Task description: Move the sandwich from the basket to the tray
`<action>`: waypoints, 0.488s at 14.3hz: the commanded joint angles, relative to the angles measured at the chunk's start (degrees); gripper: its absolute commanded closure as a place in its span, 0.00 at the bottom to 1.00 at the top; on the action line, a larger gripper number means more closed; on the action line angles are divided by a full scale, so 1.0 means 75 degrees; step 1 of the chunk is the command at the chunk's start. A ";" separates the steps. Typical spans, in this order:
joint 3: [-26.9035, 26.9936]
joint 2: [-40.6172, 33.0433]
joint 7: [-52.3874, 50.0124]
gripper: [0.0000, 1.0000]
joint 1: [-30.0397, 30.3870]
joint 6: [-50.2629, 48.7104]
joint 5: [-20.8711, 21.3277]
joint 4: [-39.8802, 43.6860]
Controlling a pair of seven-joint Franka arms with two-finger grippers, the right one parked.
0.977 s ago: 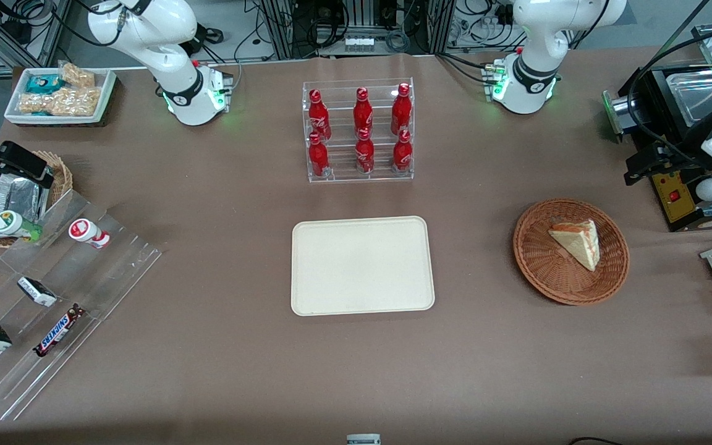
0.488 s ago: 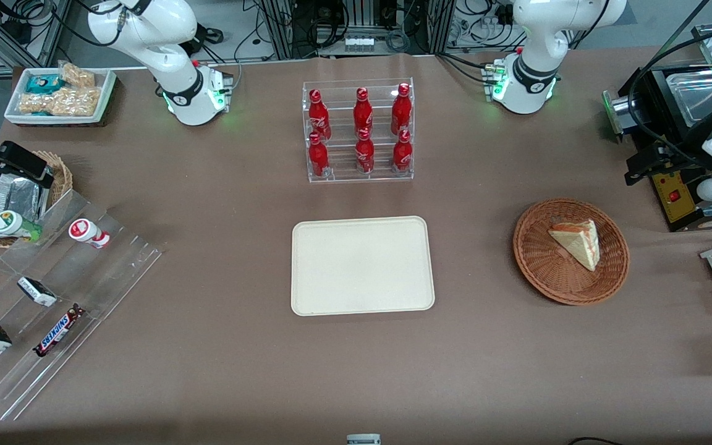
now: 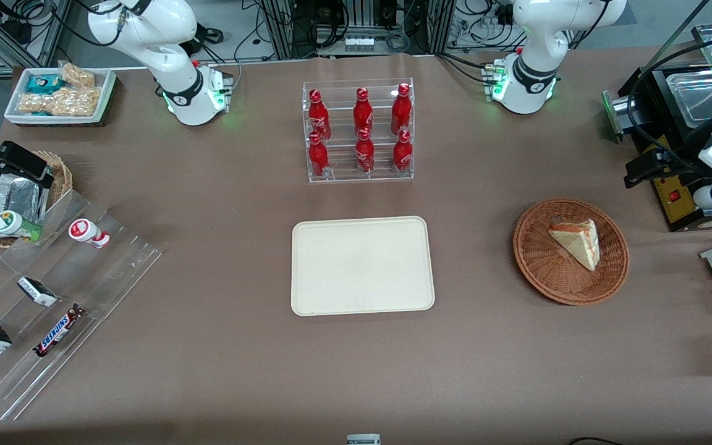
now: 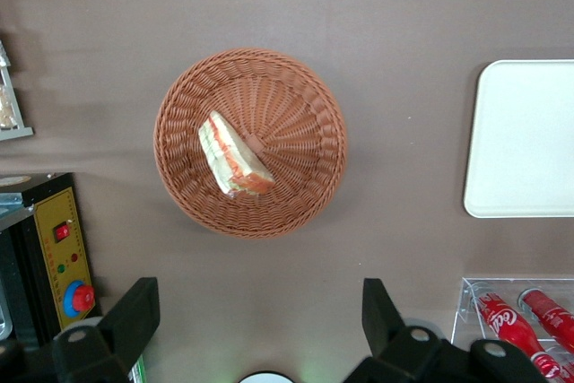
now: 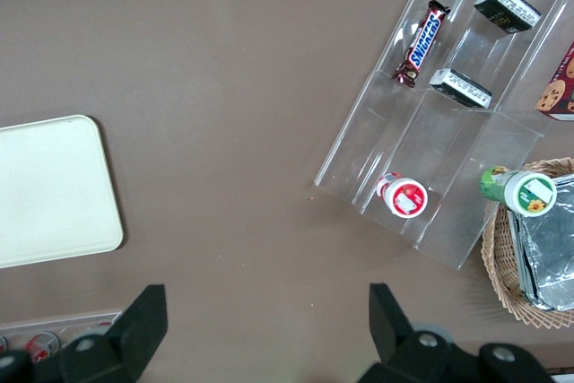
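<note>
**Time to grab the sandwich**

The tray [image 3: 362, 266] waits mid-table. The basket [image 3: 544, 272] sits toward the working arm's end, holding the sandwich [image 3: 576, 241]. The gripper [image 4: 260, 329] hangs high above, fingers apart. It should drop straight down and pinch gently.

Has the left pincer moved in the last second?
Yes, slightly. In the front view the pincer has barely shifted against the black control box, still away from the basket holding the sandwich. It is open.
</note>
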 commanded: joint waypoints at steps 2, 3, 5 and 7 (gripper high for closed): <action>0.0019 0.0484 0.0082 0.00 0.0218 0.0036 0.0075 -0.0327; 0.0019 0.0602 0.0070 0.00 0.0242 0.0175 0.0075 -0.0549; 0.0030 0.0615 0.0000 0.00 0.0242 0.0911 0.0086 -0.1273; 0.0147 0.0568 -0.0012 0.00 0.0254 0.1766 0.0110 -0.2094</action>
